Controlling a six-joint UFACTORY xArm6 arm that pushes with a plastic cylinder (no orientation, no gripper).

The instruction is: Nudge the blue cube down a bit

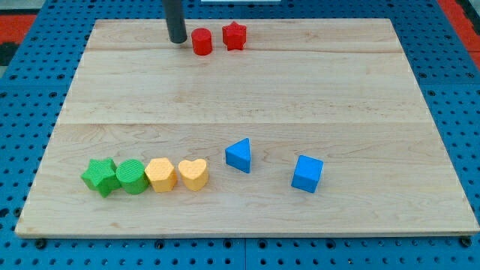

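The blue cube (307,173) sits on the wooden board (247,90) at the view's lower right. A blue triangular block (239,154) lies to its left. My tip (178,40) is at the view's top, left of centre, far from the blue cube. It stands just left of a red cylinder (201,41), with a small gap between them.
A red star (235,35) sits right of the red cylinder. At the view's lower left a row runs left to right: green star (100,177), green cylinder (131,176), yellow hexagon (160,174), yellow heart (193,174). A blue pegboard (450,67) surrounds the board.
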